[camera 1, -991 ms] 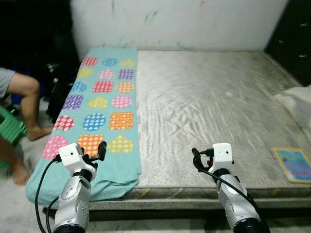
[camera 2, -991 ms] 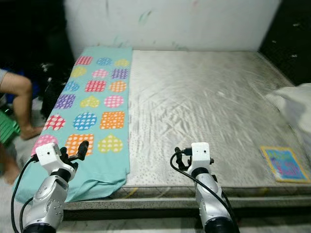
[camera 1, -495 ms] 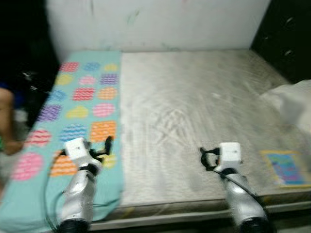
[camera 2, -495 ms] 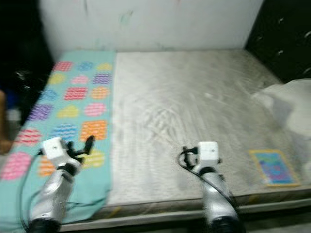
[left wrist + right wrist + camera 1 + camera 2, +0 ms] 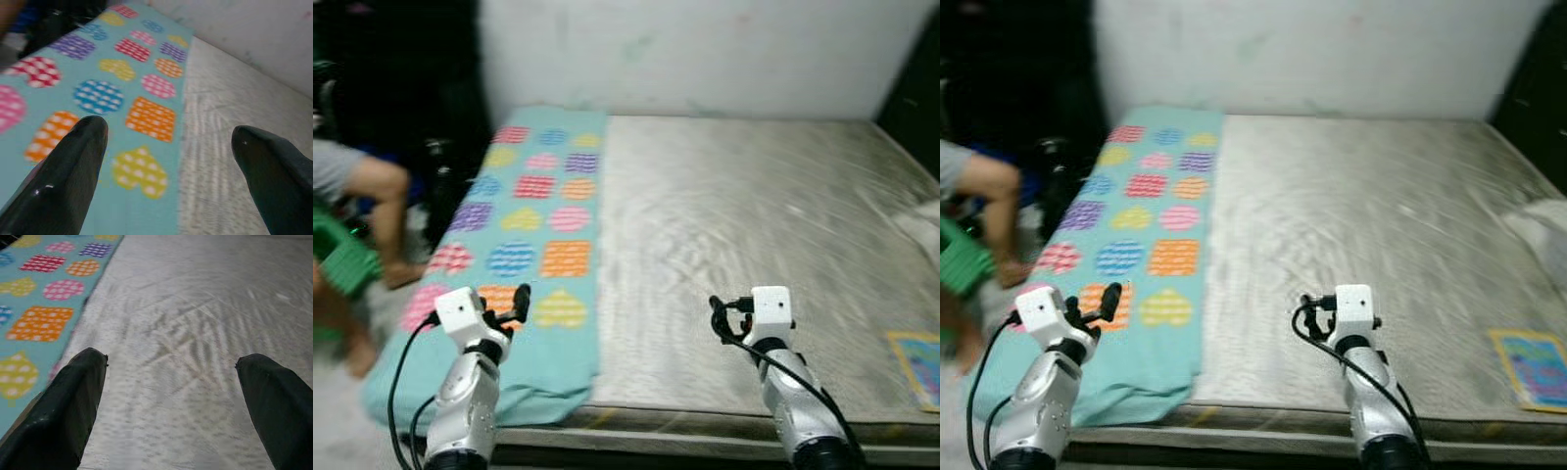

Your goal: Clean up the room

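Before the robot, a bare grey mattress [image 5: 744,215] is seen, low on its frame and set against a white wall [image 5: 705,59]. Along its left side a teal blanket [image 5: 524,245] with coloured hearts and circles is spread lengthwise, its near end spilling in a loose fold over the mattress edge. Near the right front corner a small colourful book [image 5: 1533,367] is laid flat, and a white cloth [image 5: 1547,225] is heaped at the right edge. These three are judged to be what the tidying concerns; none of them is touched by either gripper.

Both arms are held forward at about the same height over the near edge. The left gripper [image 5: 168,161] is poised above the blanket's near part, its fingers [image 5: 73,166] spread wide with nothing between them. The right gripper [image 5: 171,396] is held over bare mattress just beside the blanket's edge, likewise spread wide and empty. This level, open posture is judged to be a ready stance, kept so that either side can be reached.

A seated person's leg [image 5: 382,206] and a green stool [image 5: 342,264] are seen on the floor to the left, well apart from the arms.
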### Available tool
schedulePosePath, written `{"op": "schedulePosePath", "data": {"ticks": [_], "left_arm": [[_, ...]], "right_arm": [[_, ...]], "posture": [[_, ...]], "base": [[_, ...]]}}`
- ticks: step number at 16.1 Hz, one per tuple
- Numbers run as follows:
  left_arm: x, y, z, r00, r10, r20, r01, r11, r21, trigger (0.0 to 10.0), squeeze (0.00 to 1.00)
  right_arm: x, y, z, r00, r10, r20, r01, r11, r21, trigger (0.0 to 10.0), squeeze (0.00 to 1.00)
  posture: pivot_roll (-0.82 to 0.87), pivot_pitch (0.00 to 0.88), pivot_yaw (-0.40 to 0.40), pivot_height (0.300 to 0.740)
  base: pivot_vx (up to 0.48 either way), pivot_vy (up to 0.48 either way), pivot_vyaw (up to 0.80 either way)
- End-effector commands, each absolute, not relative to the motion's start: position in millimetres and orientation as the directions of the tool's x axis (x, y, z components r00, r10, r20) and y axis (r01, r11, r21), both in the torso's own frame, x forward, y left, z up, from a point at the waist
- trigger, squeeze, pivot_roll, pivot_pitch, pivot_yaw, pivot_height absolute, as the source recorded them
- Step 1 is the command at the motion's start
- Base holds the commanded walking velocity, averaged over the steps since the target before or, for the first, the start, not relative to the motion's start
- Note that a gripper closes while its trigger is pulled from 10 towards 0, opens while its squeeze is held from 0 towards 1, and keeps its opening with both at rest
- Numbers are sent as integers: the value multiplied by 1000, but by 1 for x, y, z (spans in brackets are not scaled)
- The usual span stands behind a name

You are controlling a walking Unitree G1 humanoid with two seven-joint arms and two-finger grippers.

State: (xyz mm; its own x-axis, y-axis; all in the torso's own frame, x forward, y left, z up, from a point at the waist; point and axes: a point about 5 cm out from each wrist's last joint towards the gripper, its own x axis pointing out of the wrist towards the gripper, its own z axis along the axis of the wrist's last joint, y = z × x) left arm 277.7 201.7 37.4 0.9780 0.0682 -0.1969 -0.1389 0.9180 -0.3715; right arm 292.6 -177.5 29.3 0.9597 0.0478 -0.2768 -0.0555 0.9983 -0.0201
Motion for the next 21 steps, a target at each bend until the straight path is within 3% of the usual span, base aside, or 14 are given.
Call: {"op": "schedulePosePath", "data": {"ticks": [1,15,21], "left_arm": [[280,205,39,977,75,-200,-144,922,-360,10000,0],[281,204,39,974,74,-212,-148,923,-355,10000,0],[280,202,39,977,74,-197,-144,919,-367,10000,0]], "right_arm": [[294,-172,30,959,62,-276,-68,998,-13,10000,0],[295,-171,30,954,70,-292,-81,996,-26,10000,0],[295,-171,28,949,77,-306,-93,995,-39,10000,0]], "posture": [[-133,7,0,740],[-135,5,1,740],[-136,0,-5,740]], "base": [[0,480,0],[0,480,0],[0,0,0]]}}
